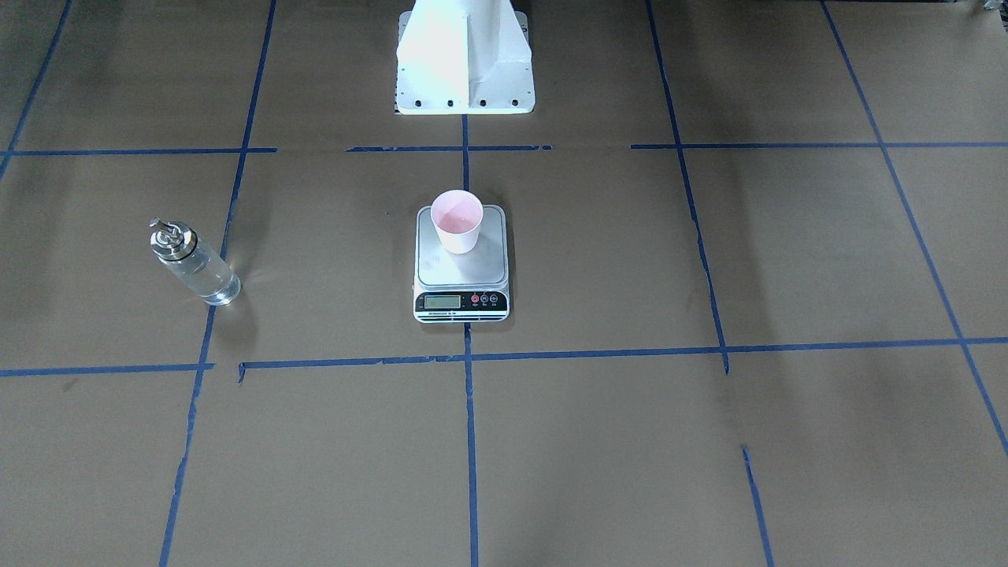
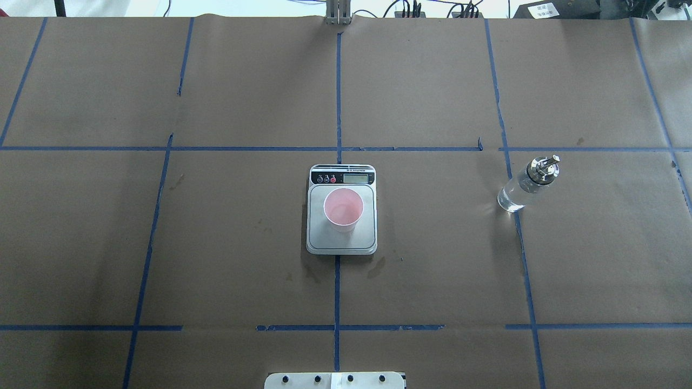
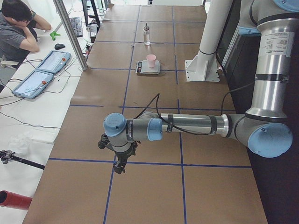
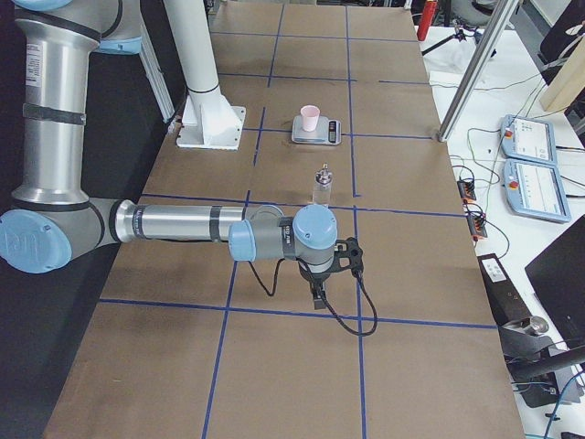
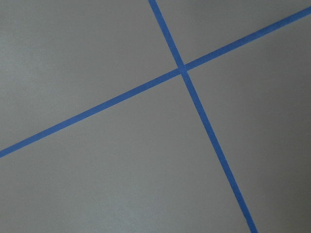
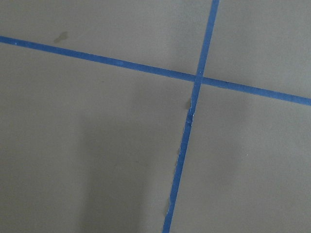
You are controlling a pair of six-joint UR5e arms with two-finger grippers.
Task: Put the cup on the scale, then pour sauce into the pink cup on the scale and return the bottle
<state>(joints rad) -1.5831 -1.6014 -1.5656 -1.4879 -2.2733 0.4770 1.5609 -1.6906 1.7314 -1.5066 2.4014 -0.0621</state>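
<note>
**Cup's on the scale, bottle waits out wide, right arm moving**

Start with the surface (image 2: pixel 243 243): flat brown paper, matte, gridded with blue tape (image 2: pixel 338 108). The left arm (image 3: pixel 187 125) lies stretched low toward the left edge and the right arm (image 4: pixel 183 222) mirrors it toward the right edge. The left claw (image 3: pixel 119 161) and right claw (image 4: pixel 317 294) hang over bare paper. Whether either is parted or closed I cannot tell, since only the side cameras catch them. Neither appears to hold anything.

In the centre of the surface sits the scale (image 2: pixel 341 240), a square steel platform on a white body, its black panel facing the far edge. Well apart, toward the right edge, the bottle (image 2: pixel 527 183) stands upright. It's slim clear glass with a shiny metal pourer cap (image 2: pixel 543 167).

I reckon that glass is slick, rigid and breakable, with weight low from the sauce (image 2: pixel 511 199). Take it around mid-body, below the cap.

The cup (image 2: pixel 343 208) is upright on the platform, pink inside, tapered paper. It looks light and crushable, easy to tip. Whether it holds liquid I cannot tell.
</note>
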